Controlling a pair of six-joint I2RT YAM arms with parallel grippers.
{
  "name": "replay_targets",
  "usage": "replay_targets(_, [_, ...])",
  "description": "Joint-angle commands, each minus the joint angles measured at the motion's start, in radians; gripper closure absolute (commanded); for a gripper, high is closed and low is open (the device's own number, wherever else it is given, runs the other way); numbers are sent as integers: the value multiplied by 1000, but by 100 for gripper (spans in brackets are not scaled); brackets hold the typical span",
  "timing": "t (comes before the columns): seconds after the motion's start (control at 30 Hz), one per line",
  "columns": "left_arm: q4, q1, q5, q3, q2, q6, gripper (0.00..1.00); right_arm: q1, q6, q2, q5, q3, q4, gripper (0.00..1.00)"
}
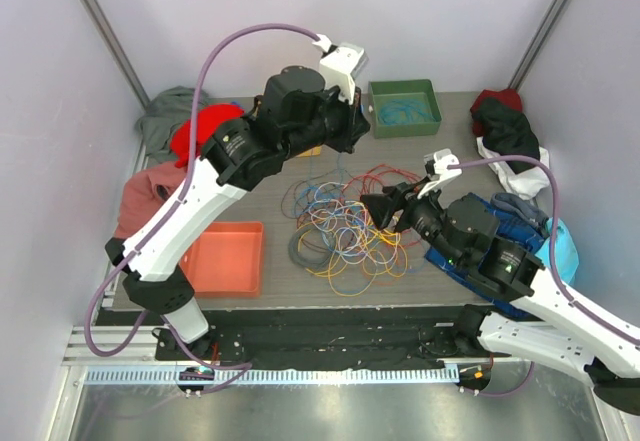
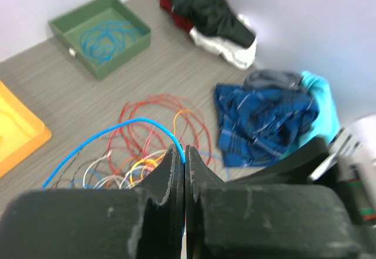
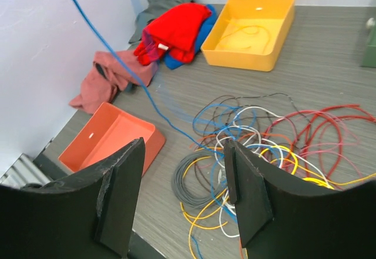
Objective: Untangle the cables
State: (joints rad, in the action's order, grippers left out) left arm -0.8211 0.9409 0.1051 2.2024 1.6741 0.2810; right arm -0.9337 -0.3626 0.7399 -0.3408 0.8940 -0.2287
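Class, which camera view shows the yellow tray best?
The right wrist view: the yellow tray appears whole and unobstructed. The left wrist view catches only one corner at its edge. In the top view the left arm covers it.

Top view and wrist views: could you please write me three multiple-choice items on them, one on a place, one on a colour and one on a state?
1. Where does the green tray stand?
A. At the far side, right of centre
B. At the near edge, by the left arm's base
C. Under the right arm

2. What colour is the cable pinched in the left claw?
A. Red
B. Blue
C. Yellow

3. How is the right claw?
A. Shut on a cable
B. Open and empty
C. Shut on nothing

Key:
1 A: the top view shows it at the far side, right of centre.
2 B: the strand running into the shut jaws is blue.
3 B: its fingers stand apart with nothing between them.
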Motion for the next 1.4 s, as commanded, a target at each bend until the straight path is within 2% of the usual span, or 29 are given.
replay_targets(0.0, [16,-2,-8,114,13,27,100,-1,-1,12,86,-32,167,36])
replay_targets(0.3, [71,-4,-45,141,21,63,100,1,11,76,95,-115,443,36])
replay_targets(0.6, [108,-4,-79,155,15,90,100,-2,25,200,63,-96,385,33])
replay_targets(0.8, [132,-2,-157,138,13,129,100,-2,31,245,-35,-153,460,33])
replay_targets(1.1, [197,-2,-222,82,-50,162,100,-1,47,369,-194,-138,451,31])
replay_targets(1.23, [183,-2,-208,79,-51,153,100,-1,45,360,-207,-141,436,30])
replay_targets(1.37, [145,-2,-119,79,-37,132,100,-2,39,326,-195,-141,401,30])
